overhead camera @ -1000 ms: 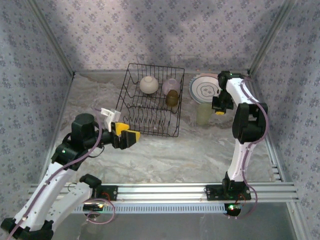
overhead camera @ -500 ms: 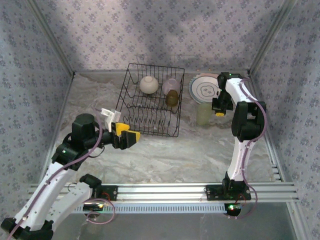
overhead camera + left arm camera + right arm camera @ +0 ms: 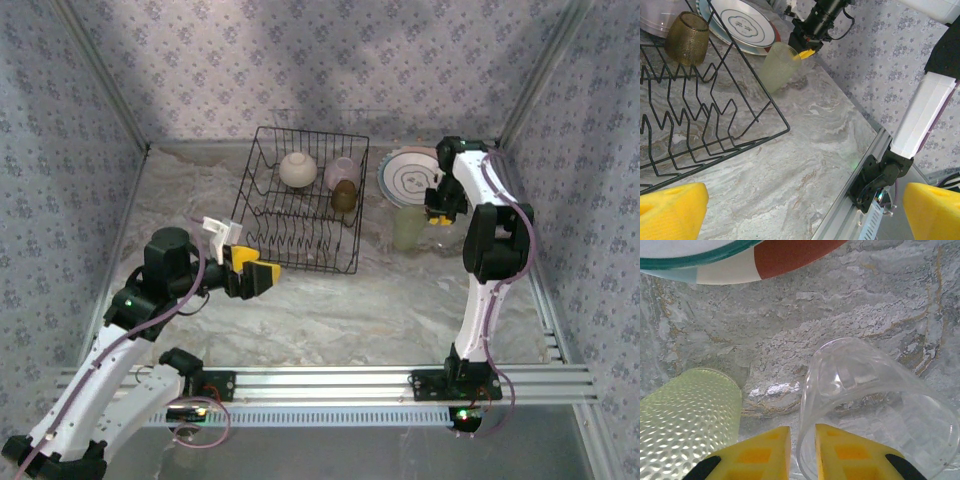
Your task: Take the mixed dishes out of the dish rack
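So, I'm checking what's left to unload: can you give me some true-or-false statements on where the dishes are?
1. The amber cup sits in the rack. True.
2. The plates stand in the rack. False: they lie stacked on the table to its right.
3. The left gripper is open and empty. True.
4. The yellowish cup is in the rack. False: it stands on the table by the plates.
5. A cream bowl and a lavender bowl are in the rack. True.

Floral lavender wallpaper point(image 3: 330, 60) covers the walls around a grey marbled bench point(image 3: 350, 310); the back wall is perhaps faintly shadowed.
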`<state>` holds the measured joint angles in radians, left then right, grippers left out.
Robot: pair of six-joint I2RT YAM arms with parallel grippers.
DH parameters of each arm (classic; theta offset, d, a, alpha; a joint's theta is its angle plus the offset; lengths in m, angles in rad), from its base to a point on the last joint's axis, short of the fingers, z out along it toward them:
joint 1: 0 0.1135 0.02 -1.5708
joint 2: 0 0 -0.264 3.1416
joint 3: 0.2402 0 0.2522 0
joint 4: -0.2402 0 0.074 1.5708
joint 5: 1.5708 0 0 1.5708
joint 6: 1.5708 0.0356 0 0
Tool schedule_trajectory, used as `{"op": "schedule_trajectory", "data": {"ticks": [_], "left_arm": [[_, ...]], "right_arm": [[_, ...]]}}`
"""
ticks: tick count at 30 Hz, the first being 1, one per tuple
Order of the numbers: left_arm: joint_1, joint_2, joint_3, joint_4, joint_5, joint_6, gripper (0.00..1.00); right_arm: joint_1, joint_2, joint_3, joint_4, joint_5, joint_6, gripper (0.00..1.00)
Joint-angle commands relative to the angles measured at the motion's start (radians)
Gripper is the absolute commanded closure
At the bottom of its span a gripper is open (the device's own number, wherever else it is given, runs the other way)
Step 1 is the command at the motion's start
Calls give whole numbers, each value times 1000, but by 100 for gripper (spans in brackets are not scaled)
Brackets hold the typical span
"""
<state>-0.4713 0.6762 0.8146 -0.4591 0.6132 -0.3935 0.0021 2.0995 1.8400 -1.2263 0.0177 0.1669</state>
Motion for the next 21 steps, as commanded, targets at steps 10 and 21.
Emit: {"op": "schedule_trajectory", "data": {"ticks": [10, 21], "left_arm": [[7, 6, 6, 13, 4, 4, 1], [8, 67, 30, -8, -19, -6, 1]], "right_arm": [[1, -208, 146, -70, 46, 17, 79], [114, -504, 80, 15, 64, 25, 68]]}}
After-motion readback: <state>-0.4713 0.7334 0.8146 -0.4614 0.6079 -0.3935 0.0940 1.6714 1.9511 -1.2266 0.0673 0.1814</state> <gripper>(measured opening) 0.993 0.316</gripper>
